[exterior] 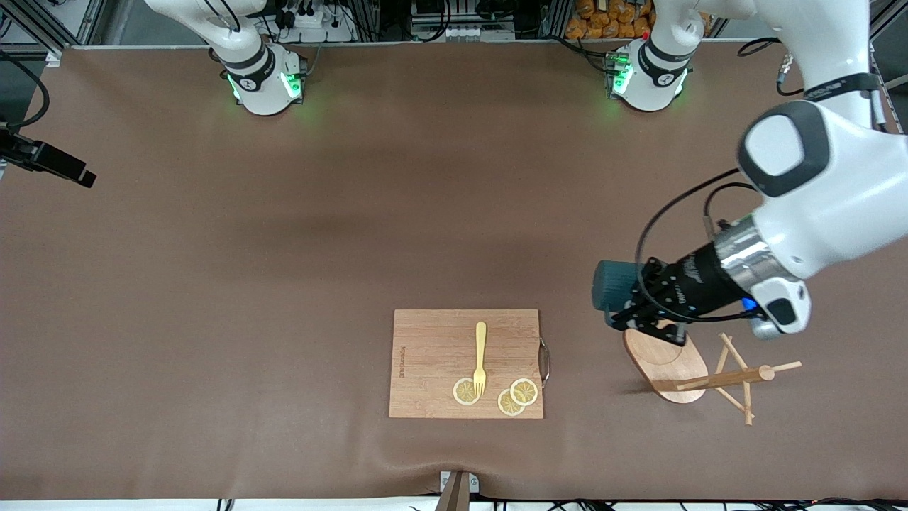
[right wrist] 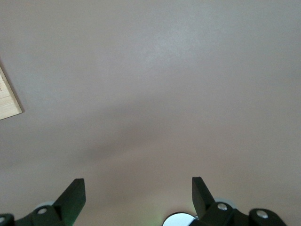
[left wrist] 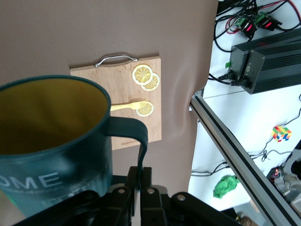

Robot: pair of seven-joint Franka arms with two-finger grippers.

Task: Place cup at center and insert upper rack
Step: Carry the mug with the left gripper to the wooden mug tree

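My left gripper (exterior: 636, 304) is shut on the loop handle of the dark teal cup (exterior: 611, 284) and holds it in the air, tipped on its side, over the table just beside the oval base of the upper rack (exterior: 667, 363). The rack lies on its side toward the left arm's end, its post and pegs (exterior: 738, 380) pointing away from the cutting board. In the left wrist view the cup (left wrist: 51, 141) shows its yellowish inside and white lettering, and the handle sits between the shut fingers of the left gripper (left wrist: 140, 176). My right gripper (right wrist: 138, 188) is open and empty over bare table; it shows at the left edge of the front view.
A wooden cutting board (exterior: 433, 341) with a metal handle lies nearer the front camera, mid-table, carrying a yellow fork (exterior: 480, 355) and three lemon slices (exterior: 466, 391). Its corner shows in the right wrist view (right wrist: 7, 101). The black right gripper juts in at the right arm's end.
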